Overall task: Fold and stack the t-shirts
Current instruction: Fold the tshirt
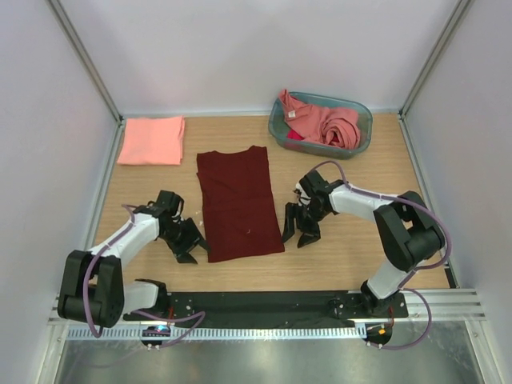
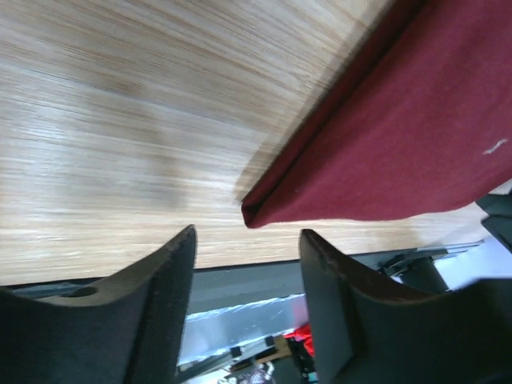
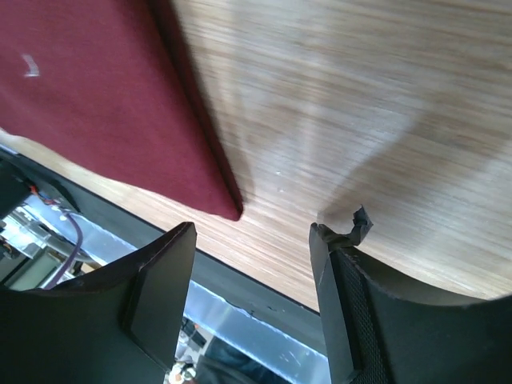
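Both claws were partly open and empty. The left gripper and right gripper each framed a near corner of the maroon t-shirt, apparently not touching it. It lay flat mid-table, narrowed lengthwise. It looked light and limp, best pinched at those doubled corners. A folded pink t-shirt lay at the far left.

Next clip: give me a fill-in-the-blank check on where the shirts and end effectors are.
The left end effector and right end effector flank the maroon t-shirt, both ____.
The folded salmon t-shirt lies at the far ____ corner of the table.
The crumpled pink t-shirts sit inside the teal ____.
Missing: open; left; basket.
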You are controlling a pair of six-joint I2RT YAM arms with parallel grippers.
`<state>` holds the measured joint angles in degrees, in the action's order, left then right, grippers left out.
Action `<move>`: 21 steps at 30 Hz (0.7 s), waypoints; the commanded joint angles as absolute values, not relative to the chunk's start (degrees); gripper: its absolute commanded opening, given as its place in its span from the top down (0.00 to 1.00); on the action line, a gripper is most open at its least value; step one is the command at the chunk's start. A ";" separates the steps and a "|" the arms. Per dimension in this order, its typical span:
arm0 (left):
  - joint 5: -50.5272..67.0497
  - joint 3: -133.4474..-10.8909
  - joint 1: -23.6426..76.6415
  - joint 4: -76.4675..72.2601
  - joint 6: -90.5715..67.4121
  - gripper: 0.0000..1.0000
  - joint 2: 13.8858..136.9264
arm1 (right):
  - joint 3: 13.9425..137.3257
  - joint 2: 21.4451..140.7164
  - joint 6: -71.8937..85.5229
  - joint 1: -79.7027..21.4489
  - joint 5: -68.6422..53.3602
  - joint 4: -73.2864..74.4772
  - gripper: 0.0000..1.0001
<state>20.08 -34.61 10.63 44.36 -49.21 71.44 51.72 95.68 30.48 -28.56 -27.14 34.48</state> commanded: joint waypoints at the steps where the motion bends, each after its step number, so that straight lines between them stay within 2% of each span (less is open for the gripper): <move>1: 21.36 -33.40 12.21 39.64 -54.31 0.46 73.03 | 51.07 91.23 32.96 -29.00 -27.25 29.80 0.35; 5: 19.95 -31.38 14.23 38.15 -57.65 0.52 73.57 | 50.10 89.30 32.87 -29.00 -26.37 29.80 0.35; 16: 18.19 -28.83 14.24 32.35 -61.08 0.55 77.08 | 46.94 87.19 33.66 -29.53 -25.93 28.83 0.37; 21: 17.14 -28.83 14.24 32.34 -61.35 0.59 77.70 | 46.67 87.01 34.62 -31.72 -24.17 29.10 0.36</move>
<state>23.86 -29.89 14.04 36.62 -61.52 76.25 46.94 89.58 33.30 -30.35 -25.54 30.04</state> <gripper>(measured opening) 0.415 0.636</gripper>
